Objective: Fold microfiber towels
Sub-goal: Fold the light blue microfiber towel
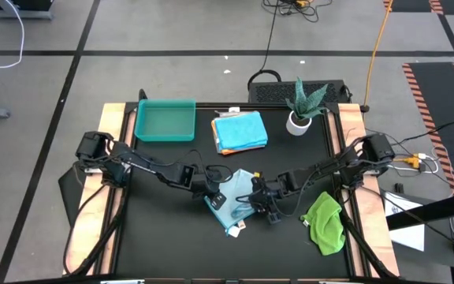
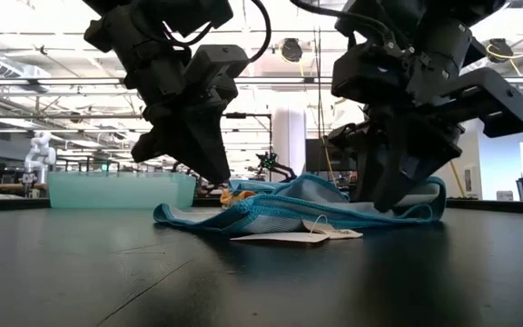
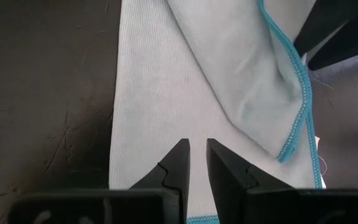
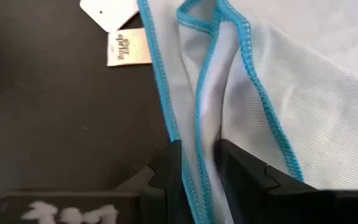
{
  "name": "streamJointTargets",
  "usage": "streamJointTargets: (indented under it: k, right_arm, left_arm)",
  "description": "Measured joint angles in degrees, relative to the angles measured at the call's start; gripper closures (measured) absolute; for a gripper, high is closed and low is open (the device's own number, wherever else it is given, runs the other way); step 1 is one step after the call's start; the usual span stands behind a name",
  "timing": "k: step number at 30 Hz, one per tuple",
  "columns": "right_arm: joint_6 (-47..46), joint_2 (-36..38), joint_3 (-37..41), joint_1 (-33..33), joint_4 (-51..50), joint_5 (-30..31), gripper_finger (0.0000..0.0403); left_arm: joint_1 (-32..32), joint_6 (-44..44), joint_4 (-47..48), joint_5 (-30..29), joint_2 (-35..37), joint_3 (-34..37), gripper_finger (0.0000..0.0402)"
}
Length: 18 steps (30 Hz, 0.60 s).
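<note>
We have the pale blue towel [image 1: 235, 197] lying rumpled mid-bench, nearer the front edge. It is light, limp and bunches easily, so we grip it by the stitched hem. Our right gripper [image 4: 199, 163] sits part open around that hem; our left gripper [image 3: 196, 163] hovers narrow over the cloth, holding nothing.

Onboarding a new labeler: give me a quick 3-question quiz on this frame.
1. True or false: the green towel lies in the teal tray.
2. Which gripper sits part open around the pale blue towel's edge? A) left gripper B) right gripper
3. What stands at the table's far right corner?

Key: 1. False, it lies on the table, near right. 2. B; the left gripper sits over the cloth, nearly shut, with nothing seen between its fingertips. 3. A potted plant.
</note>
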<state>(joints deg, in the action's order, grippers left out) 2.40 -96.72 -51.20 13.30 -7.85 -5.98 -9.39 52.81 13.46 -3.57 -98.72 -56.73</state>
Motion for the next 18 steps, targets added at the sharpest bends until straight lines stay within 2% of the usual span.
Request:
streamJointTargets:
  k: [6, 13, 18]
  right_arm:
    - [0.01, -0.03, 0.0, -1.48, -0.13, 2.33, 0.0315]
    - [-0.17, -0.03, 0.0, -2.4, -0.58, 2.51, 0.0394]
    - [-2.79, 2.29, 0.0, -2.4, -1.69, 1.31, 0.04]
  left_arm:
    - [0.0, -0.06, 0.01, 0.0, 0.0, 0.0, 0.0346]
    - [0.0, -0.06, 0.01, 0.0, 0.0, 0.0, 0.0346]
    - [0.0, -0.06, 0.0, -0.02, 0.0, 0.0, 0.0346]
